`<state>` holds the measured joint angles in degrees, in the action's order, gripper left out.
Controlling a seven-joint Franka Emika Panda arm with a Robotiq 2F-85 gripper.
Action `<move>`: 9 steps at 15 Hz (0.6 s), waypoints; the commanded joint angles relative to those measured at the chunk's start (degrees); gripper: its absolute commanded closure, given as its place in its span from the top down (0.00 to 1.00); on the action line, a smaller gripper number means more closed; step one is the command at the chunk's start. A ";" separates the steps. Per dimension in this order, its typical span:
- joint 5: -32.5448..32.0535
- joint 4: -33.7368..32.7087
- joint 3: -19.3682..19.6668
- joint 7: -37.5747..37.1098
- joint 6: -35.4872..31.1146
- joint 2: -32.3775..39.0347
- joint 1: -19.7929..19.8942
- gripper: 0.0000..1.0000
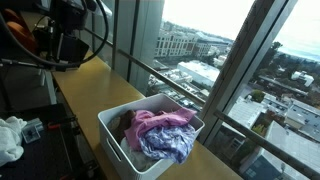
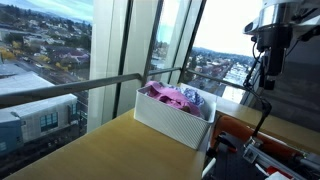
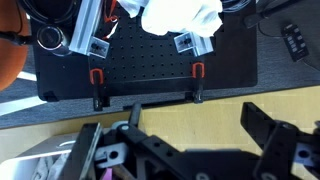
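Observation:
A white bin (image 1: 110, 125) (image 2: 170, 122) stands on the long wooden counter (image 1: 90, 85) beside the windows. It holds a heap of pink and purple clothes (image 1: 160, 132) (image 2: 176, 97). My gripper (image 1: 62, 60) (image 2: 265, 80) hangs well above the counter, away from the bin and touching nothing. In the wrist view the gripper (image 3: 195, 125) is open, with only bare wood between its two black fingers (image 3: 262, 124). A corner of the bin (image 3: 40, 165) shows at the lower left of that view.
Beside the counter lies a black perforated board (image 3: 150, 60) with red clamps, and a white cloth (image 3: 180, 15) (image 1: 10, 135) sits at its far side. Window frames and a railing (image 2: 60, 92) run along the counter's outer edge.

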<state>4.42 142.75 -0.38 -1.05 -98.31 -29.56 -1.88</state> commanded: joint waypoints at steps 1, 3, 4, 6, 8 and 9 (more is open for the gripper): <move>0.09 -0.07 -0.25 0.12 0.09 0.02 0.30 1.00; 0.09 -0.07 -0.25 0.13 0.09 0.02 0.30 1.00; 0.09 -0.07 -0.25 0.13 0.09 0.02 0.30 1.00; 0.09 -0.07 -0.25 0.12 0.09 0.02 0.30 1.00; -0.12 -2.54 -0.35 0.37 -1.18 3.48 0.24 1.00; -0.24 -3.48 -0.30 0.66 -2.43 4.95 0.25 1.00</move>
<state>4.42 142.60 -0.41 -1.05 -98.71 -29.09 -1.87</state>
